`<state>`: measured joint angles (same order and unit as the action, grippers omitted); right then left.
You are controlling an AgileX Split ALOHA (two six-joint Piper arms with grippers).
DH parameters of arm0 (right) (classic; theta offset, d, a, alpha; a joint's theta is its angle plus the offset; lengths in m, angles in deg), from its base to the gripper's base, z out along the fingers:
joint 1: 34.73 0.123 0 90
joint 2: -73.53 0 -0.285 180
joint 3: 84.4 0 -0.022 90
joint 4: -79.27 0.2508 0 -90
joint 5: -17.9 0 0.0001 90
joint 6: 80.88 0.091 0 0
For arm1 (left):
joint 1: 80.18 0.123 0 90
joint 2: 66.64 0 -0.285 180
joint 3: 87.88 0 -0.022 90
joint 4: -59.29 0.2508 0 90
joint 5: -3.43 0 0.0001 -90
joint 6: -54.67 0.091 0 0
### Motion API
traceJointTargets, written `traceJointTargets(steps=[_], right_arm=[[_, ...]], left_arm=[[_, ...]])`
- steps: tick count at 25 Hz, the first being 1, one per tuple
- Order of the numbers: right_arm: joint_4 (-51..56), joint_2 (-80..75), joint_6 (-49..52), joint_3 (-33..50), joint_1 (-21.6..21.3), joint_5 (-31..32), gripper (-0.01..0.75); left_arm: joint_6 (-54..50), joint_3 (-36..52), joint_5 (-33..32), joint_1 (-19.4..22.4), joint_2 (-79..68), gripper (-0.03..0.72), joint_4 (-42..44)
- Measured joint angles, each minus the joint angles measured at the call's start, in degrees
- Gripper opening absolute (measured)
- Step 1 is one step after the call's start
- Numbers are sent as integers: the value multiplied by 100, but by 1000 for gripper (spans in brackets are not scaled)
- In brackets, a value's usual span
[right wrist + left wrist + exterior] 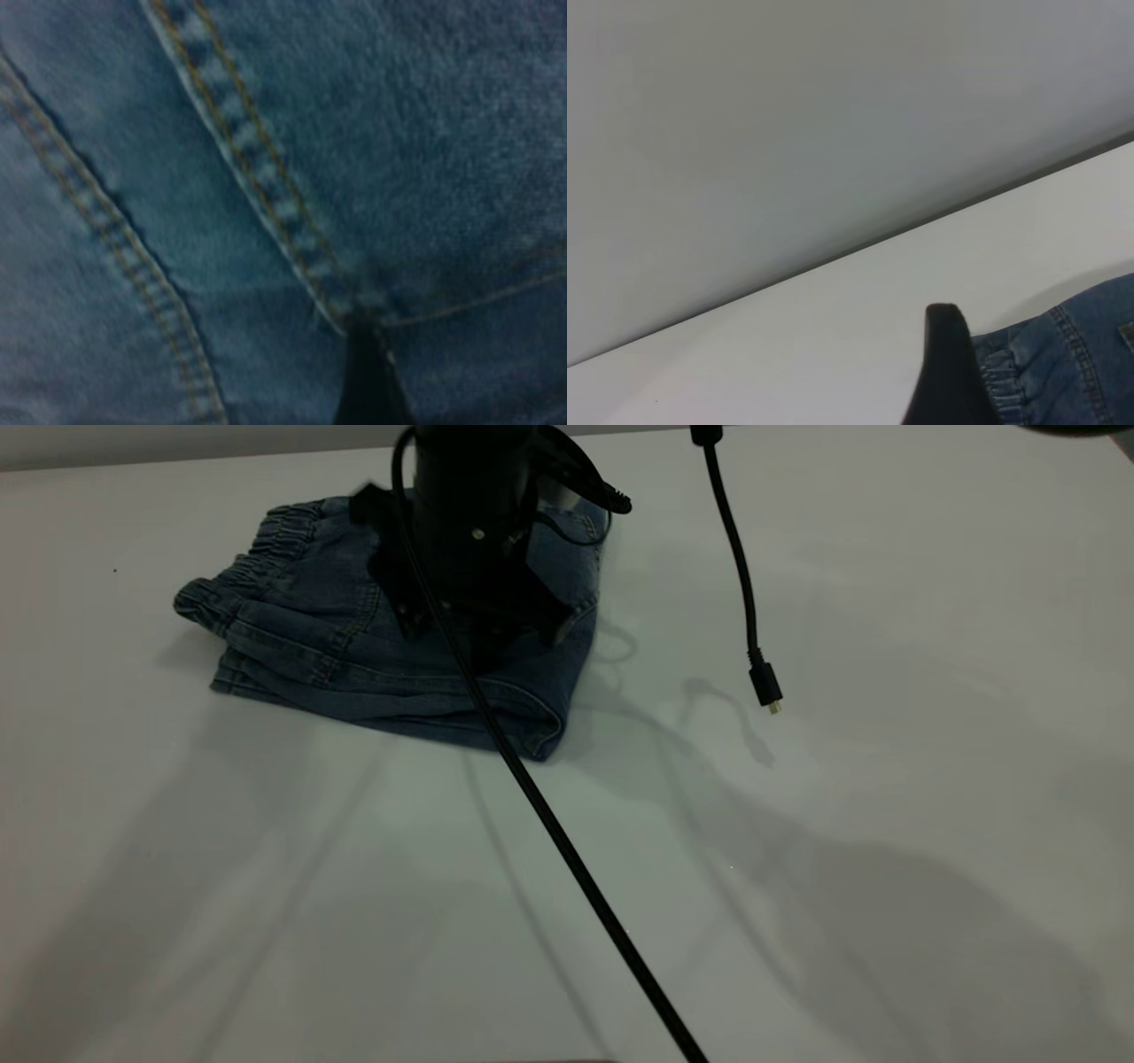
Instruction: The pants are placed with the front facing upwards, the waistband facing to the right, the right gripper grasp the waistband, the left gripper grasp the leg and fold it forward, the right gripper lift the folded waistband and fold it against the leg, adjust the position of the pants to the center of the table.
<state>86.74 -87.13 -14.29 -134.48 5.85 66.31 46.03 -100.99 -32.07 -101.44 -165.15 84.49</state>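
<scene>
The pants [301,629] lie folded into a compact blue denim bundle on the table [842,886], at its far left of centre. The gathered waistband [270,545] runs along the bundle's far left side. A black arm stands over the bundle, and my right gripper [478,633] presses down onto the denim. The right wrist view is filled with the pants [399,159] and their tan stitching, with the right gripper [365,385] as a dark tip against the cloth. My left gripper [950,381] is high above the table, away from the waistband [1003,376].
A black cable [567,850] runs diagonally from the arm to the near edge. Another cable with a loose plug [764,684] dangles right of the pants. The table's far edge [859,252] meets a grey wall. Bare tabletop spreads to the right and front.
</scene>
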Motion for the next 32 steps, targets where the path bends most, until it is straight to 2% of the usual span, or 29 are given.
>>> traceJointTargets(steps=[5,12,17,20,27,32], right_arm=[[-201,-13,-852,-55,5,638,418],[-1458,17,-1709,-62,47,1717,418],[-1991,18,-2227,-62,50,1940,418],[-1767,18,-2686,-192,37,2003,418],[-265,332,-4555,-653,-2,2154,418],[-135,1297,-5317,-686,-2,2205,418]], left_arm=[[0,0,0,0,0,459,0],[0,0,0,0,0,459,0],[0,0,-1,0,0,459,0],[0,0,-1,0,0,459,0],[59,0,-152,0,47,459,0],[88,0,-543,0,516,459,-26]])
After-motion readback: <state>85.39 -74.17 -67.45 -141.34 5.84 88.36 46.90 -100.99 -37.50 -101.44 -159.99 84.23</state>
